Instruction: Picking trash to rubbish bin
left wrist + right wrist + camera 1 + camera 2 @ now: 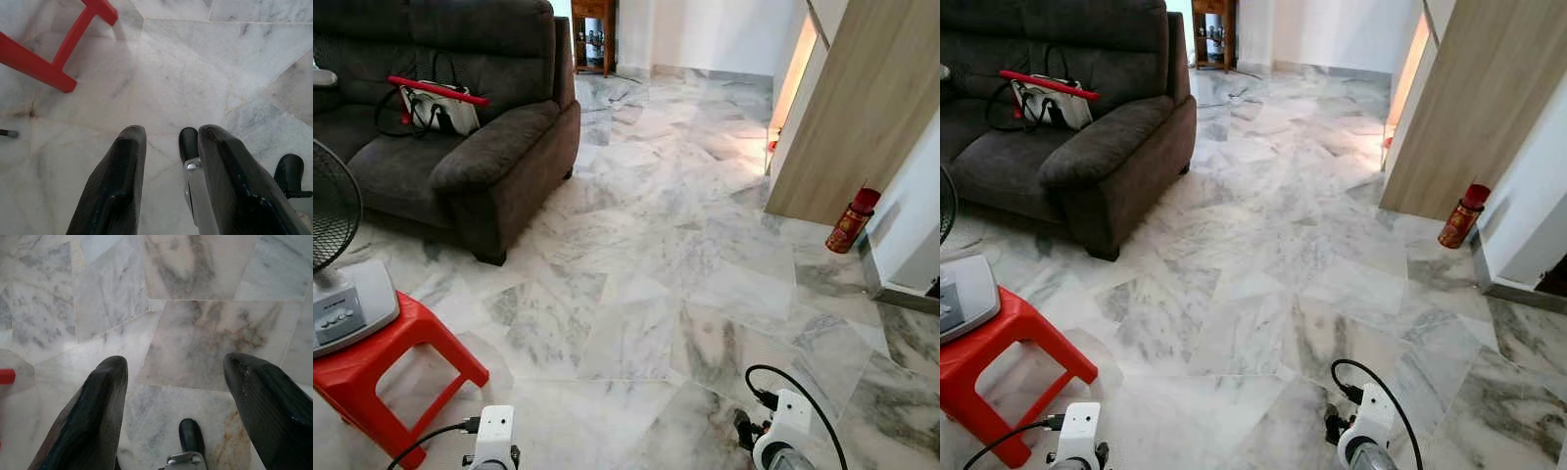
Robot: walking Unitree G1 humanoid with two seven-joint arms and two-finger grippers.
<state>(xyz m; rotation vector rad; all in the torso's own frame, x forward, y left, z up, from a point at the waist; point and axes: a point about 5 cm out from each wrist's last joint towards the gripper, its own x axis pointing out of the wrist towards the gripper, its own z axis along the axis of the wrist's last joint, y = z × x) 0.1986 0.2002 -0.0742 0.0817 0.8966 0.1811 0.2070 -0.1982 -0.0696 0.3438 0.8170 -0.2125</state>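
A red cylindrical can [850, 221] with a red cap stands on the marble floor at the right, against the white wall beside the wooden cabinet. Both arms hang low at the bottom of the eye views, the left wrist [494, 436] near the red stool and the right wrist [783, 431] further right. My left gripper [171, 132] points down at bare floor, open with nothing between its fingers. My right gripper [176, 360] is open wide over a brown-veined tile and also holds nothing.
A dark sofa [460, 127] with a white bag [435, 106] on it fills the left. A red stool [382, 362] carrying a fan base [347, 304] stands at the near left. A wooden cabinet [852, 108] lines the right. Open marble floor [646, 255] runs between them.
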